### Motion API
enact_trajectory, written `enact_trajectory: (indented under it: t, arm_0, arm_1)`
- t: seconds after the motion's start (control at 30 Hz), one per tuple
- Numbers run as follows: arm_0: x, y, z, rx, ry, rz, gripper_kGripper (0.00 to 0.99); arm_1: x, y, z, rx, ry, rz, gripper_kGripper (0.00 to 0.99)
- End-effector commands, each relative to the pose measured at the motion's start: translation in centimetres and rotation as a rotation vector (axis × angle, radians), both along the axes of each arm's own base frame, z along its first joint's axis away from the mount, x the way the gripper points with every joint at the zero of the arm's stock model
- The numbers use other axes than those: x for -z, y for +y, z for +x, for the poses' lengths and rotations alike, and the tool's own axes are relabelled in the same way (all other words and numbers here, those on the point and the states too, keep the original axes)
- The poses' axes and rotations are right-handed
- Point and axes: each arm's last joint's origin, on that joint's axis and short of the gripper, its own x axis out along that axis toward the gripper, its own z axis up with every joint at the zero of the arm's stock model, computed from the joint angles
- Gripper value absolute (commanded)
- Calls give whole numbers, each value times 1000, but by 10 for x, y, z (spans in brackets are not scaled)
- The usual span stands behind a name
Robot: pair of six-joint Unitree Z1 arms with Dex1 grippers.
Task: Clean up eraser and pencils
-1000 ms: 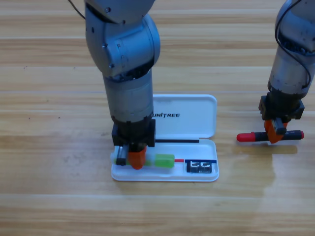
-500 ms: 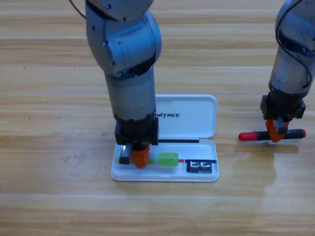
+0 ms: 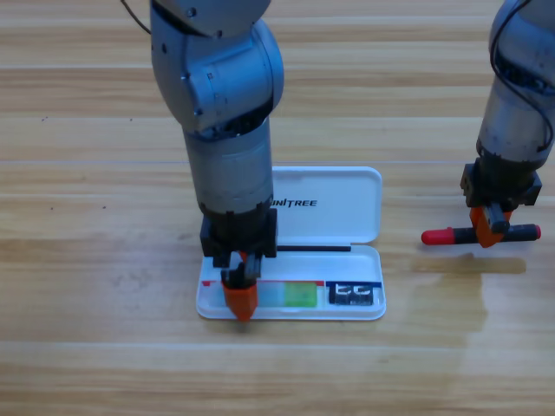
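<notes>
The white case lid reads "UNITREE", partly hidden by the left gripper, its claw state unclear, over the left end of the tray. The eraser lies right. The right gripper is clamped on the black marker.

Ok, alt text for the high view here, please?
The left gripper points down into the open white case, where the green pencil and eraser lie. The right gripper holds the red-capped marker just above the table.

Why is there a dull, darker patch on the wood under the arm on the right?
High view: that patch is the right arm's shadow on the table, lying below the right gripper and the black marker. The left gripper over the white case casts hardly any visible shadow.
</notes>
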Motion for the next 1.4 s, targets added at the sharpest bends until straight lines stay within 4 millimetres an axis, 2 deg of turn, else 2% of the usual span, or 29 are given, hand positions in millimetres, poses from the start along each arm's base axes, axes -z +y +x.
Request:
enact_trajectory:
  t: [0.03,0.23,0.3,0.37,0.43,0.53,0.6,0.7,0.8,0.93,1.2,1.4]
  arm_0:
    - [26,0,8,-28,53,52,990]
    - [22,1,7,-23,50,47,990]
    - [12,2,7,-21,41,36,990]
    - [-9,8,6,-28,11,6,990]
    - [-34,22,6,-49,-23,-33,990]
    - [-66,53,11,-77,-68,-77,990]
    - [-81,77,16,-90,-91,-95,990]
    - [-91,111,28,-110,-92,-122,990]
    - [-88,133,38,-127,-72,-129,990]
    - [-74,146,47,-138,-34,-109,990]
    - [-53,149,50,-146,32,-83,990]
    - [-49,148,50,-144,44,-83,990]
  arm_1:
    - [-19,-6,-19,0,-3,2,0]
    - [-55,11,-55,-40,19,53,0]
    - [-63,23,-67,-53,26,58,0]
    - [-67,37,-76,-76,27,66,0]
    - [-68,56,-82,-92,20,74,0]
    - [-63,88,-81,-102,20,75,0]
    - [-55,110,-76,-102,23,71,0]
    - [-43,139,-70,-105,15,75,0]
    - [-30,161,-66,-110,2,78,0]
    - [-10,179,-57,-106,-13,66,0]
    - [12,192,-52,-108,-13,48,0]
    - [16,192,-50,-101,-9,42,0]
